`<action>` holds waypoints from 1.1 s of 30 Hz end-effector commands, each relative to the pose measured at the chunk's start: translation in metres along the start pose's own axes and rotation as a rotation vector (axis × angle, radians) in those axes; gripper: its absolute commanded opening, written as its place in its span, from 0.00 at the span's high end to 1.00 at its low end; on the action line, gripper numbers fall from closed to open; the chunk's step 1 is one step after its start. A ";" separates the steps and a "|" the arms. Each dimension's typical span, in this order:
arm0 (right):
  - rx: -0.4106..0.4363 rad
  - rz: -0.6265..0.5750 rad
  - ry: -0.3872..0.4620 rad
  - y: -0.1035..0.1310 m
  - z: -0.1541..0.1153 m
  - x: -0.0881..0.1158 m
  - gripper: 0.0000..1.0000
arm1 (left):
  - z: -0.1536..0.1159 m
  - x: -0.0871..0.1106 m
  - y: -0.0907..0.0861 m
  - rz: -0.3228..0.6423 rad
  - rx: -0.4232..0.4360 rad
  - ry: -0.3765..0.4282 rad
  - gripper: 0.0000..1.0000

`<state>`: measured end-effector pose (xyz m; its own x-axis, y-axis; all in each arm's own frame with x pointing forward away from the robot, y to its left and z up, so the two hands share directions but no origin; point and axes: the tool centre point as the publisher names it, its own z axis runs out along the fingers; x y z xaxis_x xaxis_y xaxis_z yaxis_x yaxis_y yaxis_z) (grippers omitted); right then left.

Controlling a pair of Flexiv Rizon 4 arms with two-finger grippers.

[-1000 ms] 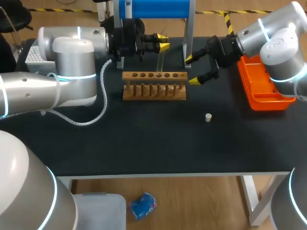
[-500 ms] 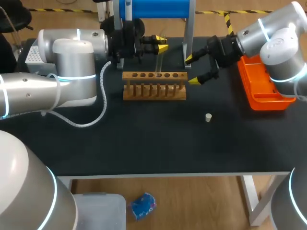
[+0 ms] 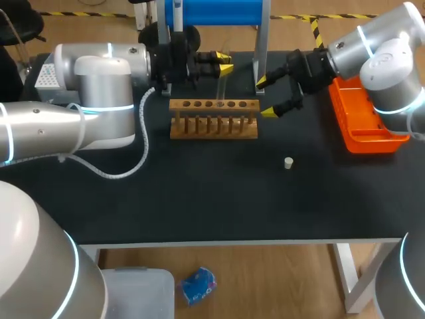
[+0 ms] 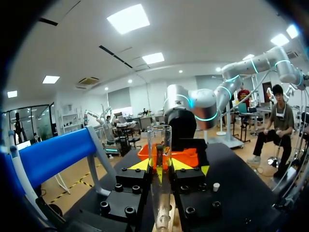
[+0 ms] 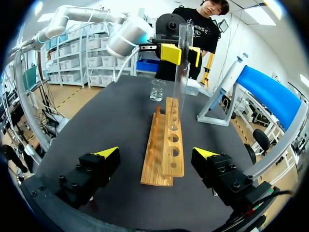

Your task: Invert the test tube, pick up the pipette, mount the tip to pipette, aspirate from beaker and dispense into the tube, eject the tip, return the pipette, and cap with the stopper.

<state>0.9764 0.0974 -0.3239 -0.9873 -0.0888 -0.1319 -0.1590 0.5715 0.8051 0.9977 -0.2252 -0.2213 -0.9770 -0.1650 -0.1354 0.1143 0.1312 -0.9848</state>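
My left gripper is shut on a clear glass test tube that stands nearly upright over the wooden rack. In the left wrist view the tube runs between the yellow fingertips. From the right wrist view the tube reaches down to a hole in the rack, and a glass beaker stands beyond. My right gripper hangs wide open beside the rack's right end, holding nothing; its own view shows the gripper the same way. A small white stopper lies on the table.
An orange tray sits at the right edge under my right arm. A blue stand rises behind the rack. A white tip box sits at the far left. The black table in front of the rack holds only the stopper.
The left gripper has shifted very slightly with the tube in it. The right arm has not moved.
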 end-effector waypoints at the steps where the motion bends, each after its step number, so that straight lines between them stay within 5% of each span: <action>1: 0.001 -0.001 0.004 0.000 0.000 -0.001 0.00 | 0.004 -0.002 0.006 -0.004 0.009 0.001 1.00; 33: 0.001 -0.001 0.004 0.000 0.000 -0.001 0.00 | 0.008 -0.009 0.042 -0.070 0.036 -0.014 1.00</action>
<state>0.9764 0.0973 -0.3239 -0.9873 -0.0888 -0.1319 -0.1590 0.5715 0.8051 1.0094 -0.2252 -0.2582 -0.9795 -0.1900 -0.0671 0.0506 0.0904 -0.9946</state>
